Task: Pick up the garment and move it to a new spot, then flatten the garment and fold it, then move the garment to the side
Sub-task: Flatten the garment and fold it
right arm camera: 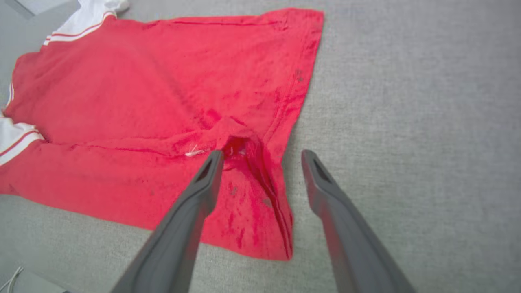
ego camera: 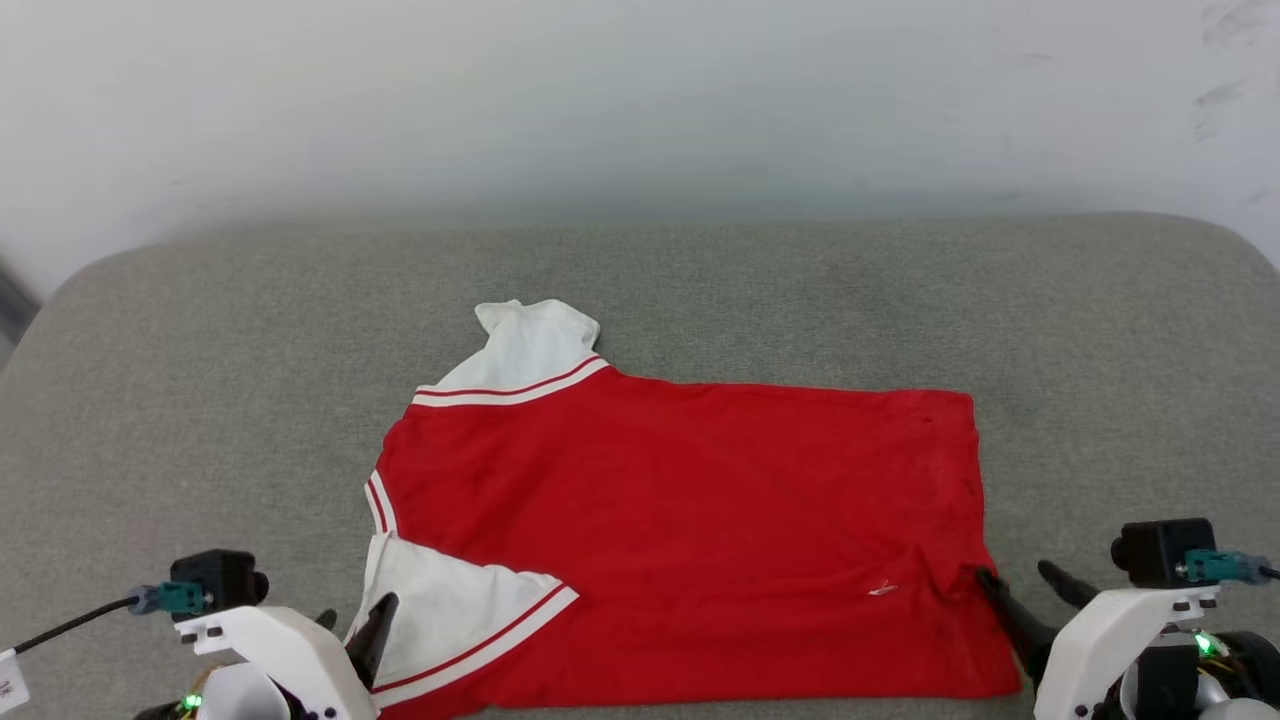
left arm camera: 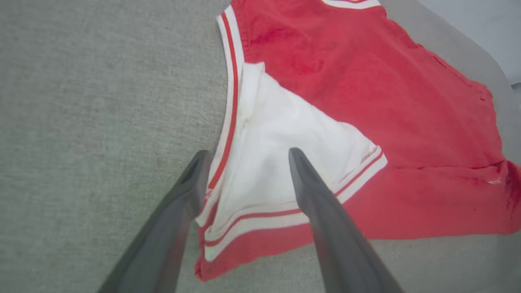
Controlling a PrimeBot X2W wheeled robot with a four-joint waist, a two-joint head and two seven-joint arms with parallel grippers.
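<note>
1. Garment (ego camera: 680,520) lies spread on the grey worktop (ego camera: 200,400), centre-near, neck end to the left, hem to the right.
2. Left gripper (left arm camera: 248,154): fingers wide apart, holding nothing. They straddle the striped edge of the near sleeve (left arm camera: 285,134), which lies folded over the red body.
3. Right gripper (right arm camera: 263,154): fingers also wide apart, empty, either side of the near hem corner (right arm camera: 276,228). One tip sits at a small pucker (right arm camera: 240,146) in the cloth.
4. Far sleeve (ego camera: 525,345) sticks out past the back edge, crumpled.
5. Step, my read: flatten/fold. Near long edge looks turned in, far side not yet.
6. Next probably: pinch a sleeve with the left gripper and pull it out flat. Folding needs a matched two-arm pull or the fold skews.
</note>
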